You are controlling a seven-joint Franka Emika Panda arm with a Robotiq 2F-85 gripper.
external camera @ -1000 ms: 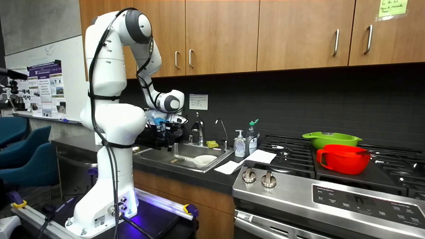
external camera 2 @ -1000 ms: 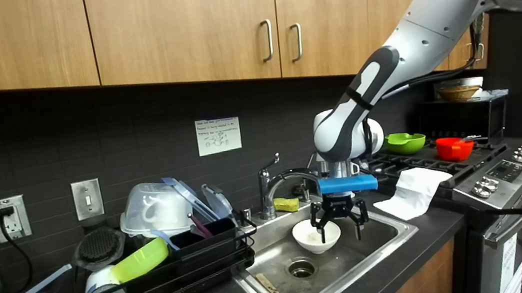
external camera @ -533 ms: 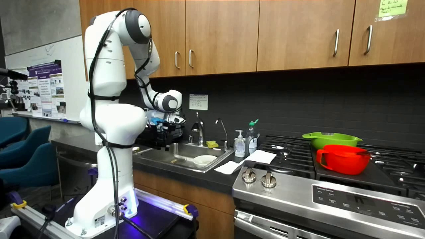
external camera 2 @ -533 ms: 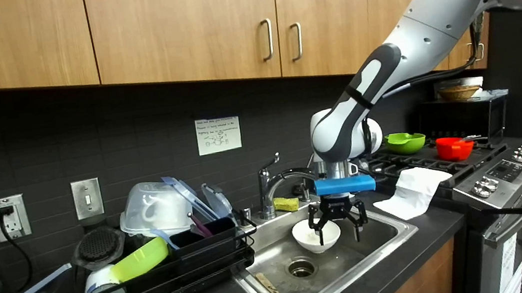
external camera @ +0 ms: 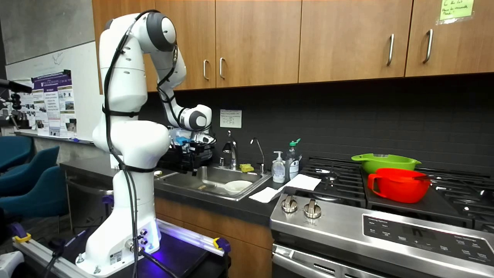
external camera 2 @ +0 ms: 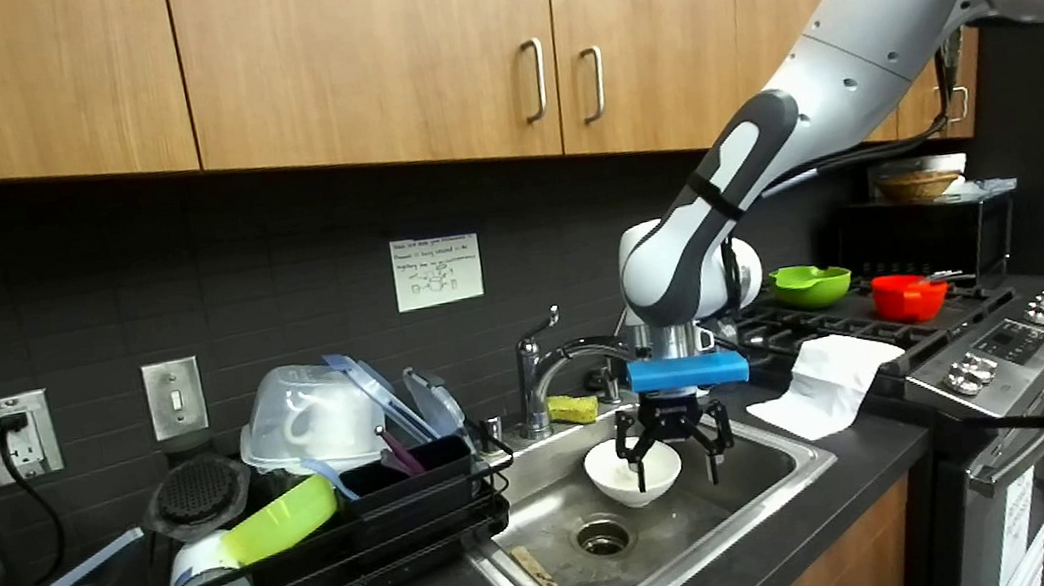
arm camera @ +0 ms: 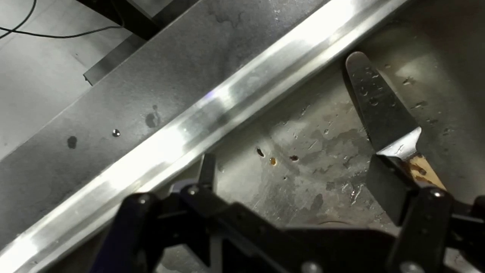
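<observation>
Over the steel sink (external camera 2: 677, 550) hangs my gripper (external camera 2: 677, 471), pointing down with its jaws wide apart and nothing between them. In the wrist view the gripper (arm camera: 298, 176) spans bare wet sink floor with a few dark specks. A spatula-like utensil with a metal blade (arm camera: 379, 102) and a worn wooden handle (arm camera: 426, 170) lies in the sink; the right-hand finger (arm camera: 390, 185) covers part of where blade meets handle. Whether they touch I cannot tell. A white bowl (external camera 2: 613, 485) sits in the sink behind the gripper, partly hidden by a finger; it shows only in the exterior views (external camera: 237, 186).
Left of the sink stands a loaded black dish rack (external camera 2: 336, 565). The faucet (external camera 2: 534, 382) and a yellow sponge (external camera 2: 573, 408) are at its back. White paper (external camera 2: 827, 384) lies on the counter by the stove, which bears a green bowl (external camera 2: 812, 286) and a red one (external camera 2: 906, 298).
Over the last second the arm has shifted slightly left in both exterior views, mostly in the first half. The jaws have stayed wide apart, and the things in the sink have not moved.
</observation>
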